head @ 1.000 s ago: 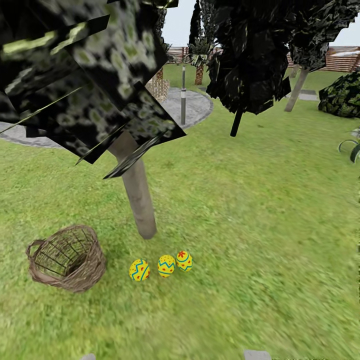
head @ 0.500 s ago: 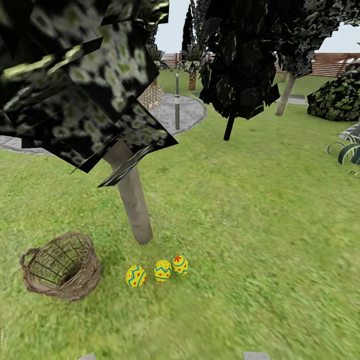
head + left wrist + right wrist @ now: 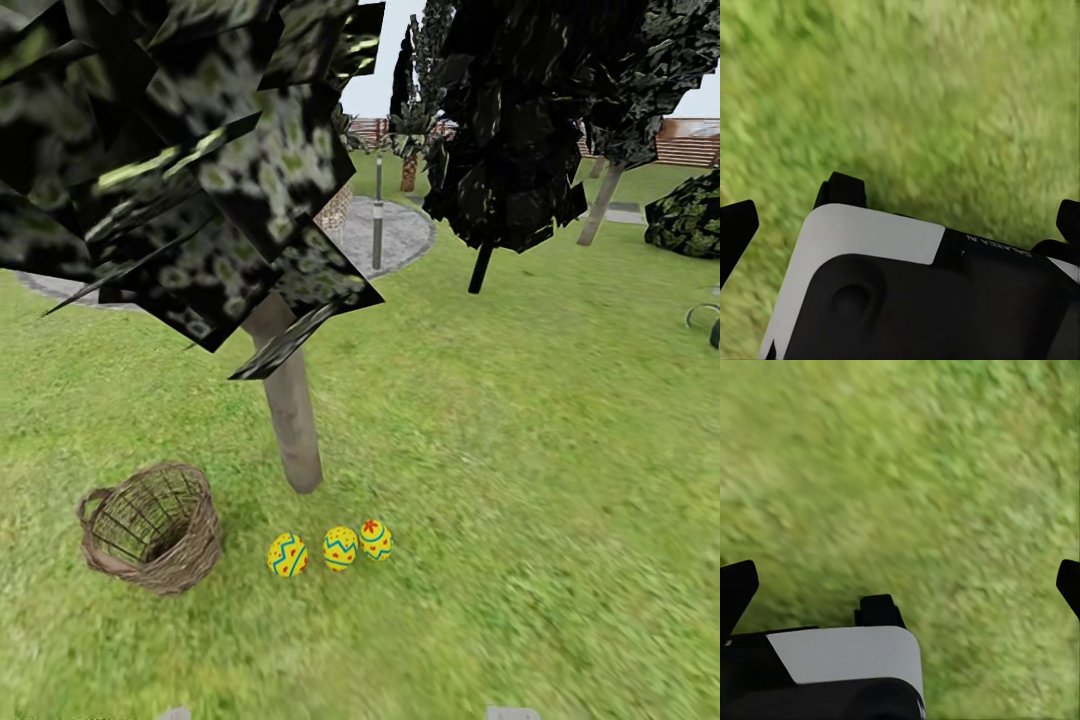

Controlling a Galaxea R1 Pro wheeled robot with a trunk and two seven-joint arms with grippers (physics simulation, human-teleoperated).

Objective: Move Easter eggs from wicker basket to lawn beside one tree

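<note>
Three Easter eggs (image 3: 340,547) on the lawn (image 3: 520,480) beside the tree (image 3: 293,425); wicker basket (image 3: 152,527) apparently empty. Placing not yet done, all three eggs left to fetch. Left gripper (image 3: 900,217) and right gripper (image 3: 900,581) spread apart, empty.

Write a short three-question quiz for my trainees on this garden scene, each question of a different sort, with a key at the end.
1. True or false: one egg lies inside the wicker basket.
2. Multiple choice: the three Easter eggs lie on the lawn
A. in a row near the foot of the tree
B. on the grey paved patch
C. under the bush
3. Fill the gap: seen from the head view, the basket stands to the ____ of the eggs.

Key
1. False: the basket looks empty and all three eggs lie on the grass.
2. A
3. left
</note>
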